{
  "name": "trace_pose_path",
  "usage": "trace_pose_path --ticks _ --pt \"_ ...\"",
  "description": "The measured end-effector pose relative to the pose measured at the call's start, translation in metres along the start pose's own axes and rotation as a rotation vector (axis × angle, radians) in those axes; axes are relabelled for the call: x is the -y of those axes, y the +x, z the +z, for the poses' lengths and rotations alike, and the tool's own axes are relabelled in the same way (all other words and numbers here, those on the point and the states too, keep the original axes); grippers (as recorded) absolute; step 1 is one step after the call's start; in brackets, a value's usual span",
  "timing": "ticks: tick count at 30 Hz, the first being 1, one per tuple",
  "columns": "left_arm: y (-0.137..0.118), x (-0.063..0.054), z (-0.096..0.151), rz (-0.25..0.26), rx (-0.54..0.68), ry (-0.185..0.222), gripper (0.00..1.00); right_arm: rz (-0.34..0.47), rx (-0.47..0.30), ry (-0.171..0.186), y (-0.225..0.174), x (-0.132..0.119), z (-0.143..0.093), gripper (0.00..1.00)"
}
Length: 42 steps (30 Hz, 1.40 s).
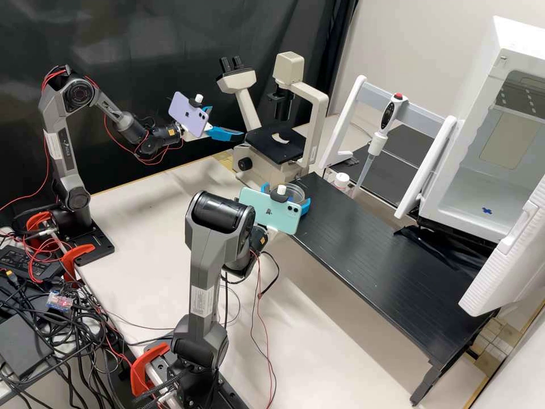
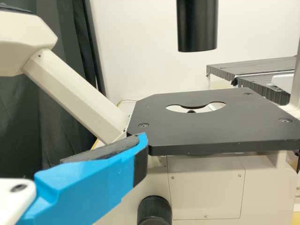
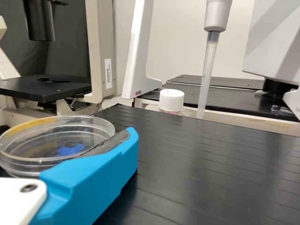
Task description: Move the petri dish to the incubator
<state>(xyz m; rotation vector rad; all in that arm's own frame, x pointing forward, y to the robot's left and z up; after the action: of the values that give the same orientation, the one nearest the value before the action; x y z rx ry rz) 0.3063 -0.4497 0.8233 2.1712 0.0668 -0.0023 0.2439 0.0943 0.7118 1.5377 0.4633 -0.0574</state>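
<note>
**R claw [image 1: 288, 193] has petri dish [image 3: 47, 136]; xfer approx. halfway, incubator [image 1: 471, 212] leg to do**

R claw: narrowed onto dish, one blue finger each side of rim. Dish looks abt level, at microscope end of black platform [image 1: 369, 233]; can't tell if base touches it. L claw [image 1: 227, 121]: narrowed, nothing seen b/w its fingers, beside microscope stage [image 1: 275, 146].

Progress (my est.): grasp done. To do: carry dish along platform, in thru incubator opening, set on floor, let go, back out. Door [image 1: 505, 258] already swung wide, so no opening step req'd. L claw prob. not needed. Risk: rim slips or dish tips if wrist rolls; also watch clearance at door.

Surface: pale bench top [image 1: 156, 199] under both arms, w/ loose red + blk wires nr R arm. Platform stands over it, dark, ribbed, running twd incubator. Beyond platform edge: white-capped bottle [image 3: 171, 100], then pipette [image 1: 385, 122] upright on its stand. Incubator at far end, white, w/ small blue mark [image 1: 487, 211] on floor.

Room: blk curtain [image 1: 142, 42] behind L arm + microscope [image 1: 318, 113]; plain pale wall [image 1: 431, 42] behind pipette.
</note>
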Motion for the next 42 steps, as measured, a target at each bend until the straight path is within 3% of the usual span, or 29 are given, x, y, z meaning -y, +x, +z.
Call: trace_pose_path --ticks 27,33,42 --pt "0.000 0.000 0.000 0.000 0.000 0.000 1.00 -0.007 0.009 -0.005 -0.004 -0.006 0.002 0.00" --pt "0.000 0.000 0.000 0.000 0.000 0.000 1.00 0.058 0.034 -0.017 -0.022 -0.033 0.010 0.00" --pt "0.000 0.000 0.000 0.000 0.000 0.000 1.00 0.242 0.177 0.028 -0.048 -0.094 0.052 0.00"
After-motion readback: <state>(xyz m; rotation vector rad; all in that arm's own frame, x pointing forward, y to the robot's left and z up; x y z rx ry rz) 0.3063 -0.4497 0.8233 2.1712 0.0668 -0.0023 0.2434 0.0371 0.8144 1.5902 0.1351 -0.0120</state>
